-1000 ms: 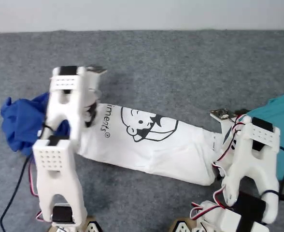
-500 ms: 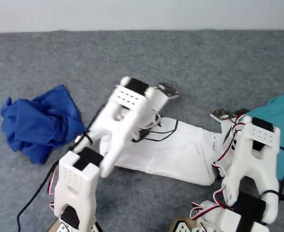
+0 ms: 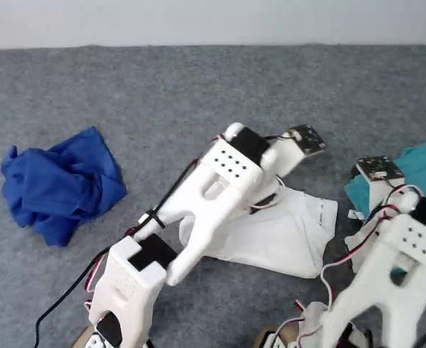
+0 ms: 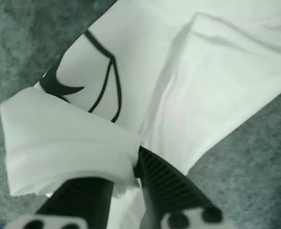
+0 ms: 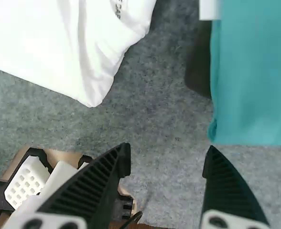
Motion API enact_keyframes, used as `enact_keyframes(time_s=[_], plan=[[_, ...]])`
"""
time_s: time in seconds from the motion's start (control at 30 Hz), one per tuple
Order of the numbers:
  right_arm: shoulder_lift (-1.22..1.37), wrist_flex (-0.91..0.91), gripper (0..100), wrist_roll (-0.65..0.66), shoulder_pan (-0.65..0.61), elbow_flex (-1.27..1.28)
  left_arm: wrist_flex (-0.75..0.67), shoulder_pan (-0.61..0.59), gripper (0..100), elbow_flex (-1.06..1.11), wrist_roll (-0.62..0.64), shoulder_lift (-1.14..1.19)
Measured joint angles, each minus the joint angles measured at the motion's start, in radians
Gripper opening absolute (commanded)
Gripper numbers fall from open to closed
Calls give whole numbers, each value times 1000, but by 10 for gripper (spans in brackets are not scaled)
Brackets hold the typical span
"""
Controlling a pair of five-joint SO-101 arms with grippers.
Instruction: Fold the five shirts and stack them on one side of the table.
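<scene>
The left gripper (image 4: 131,167) is closed tight on a fold of the white shirt (image 4: 217,71). The cloth is pinched between its two dark fingers, and the pinched fold sits over the rest of the shirt, which lies flat on the table below. A part of the black drawing (image 4: 102,81) on the shirt shows just beside the fold. From above, the left arm (image 3: 198,210) stretches in a slant from the near edge of the table across the white shirt (image 3: 293,239) and covers much of it. The shirt lies partly folded over near the middle of the table, toward the right.

The right gripper (image 5: 168,151) has its fingers wide apart and holds nothing. It hangs over the bare grey carpet (image 5: 164,105), in the gap between a corner of the white shirt (image 5: 69,43) and the edge of the teal shirt (image 5: 255,81); it touches neither of them. The right arm (image 3: 394,261) stands at the near right corner of the table.

The teal shirt (image 3: 423,163) lies at the right edge of the table, just beside the white one but apart from it. The blue shirt (image 3: 57,181) lies crumpled in a heap on the left side of the grey carpet (image 3: 198,87), well apart from both arms.
</scene>
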Motion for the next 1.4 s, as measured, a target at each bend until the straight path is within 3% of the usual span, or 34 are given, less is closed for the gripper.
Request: enact_keyframes(time_s=[0.27,0.63,1.2,1.4], plan=[[-68,52,252,0,3,0,-2,140,13,-8,0,0],[-69,66,252,-2,6,-12,-133,161,13,-84,61,75],[-71,77,252,-2,6,-14,2,219,17,-736,121,502],[-71,77,252,-2,6,-14,2,227,150,-773,120,517]])
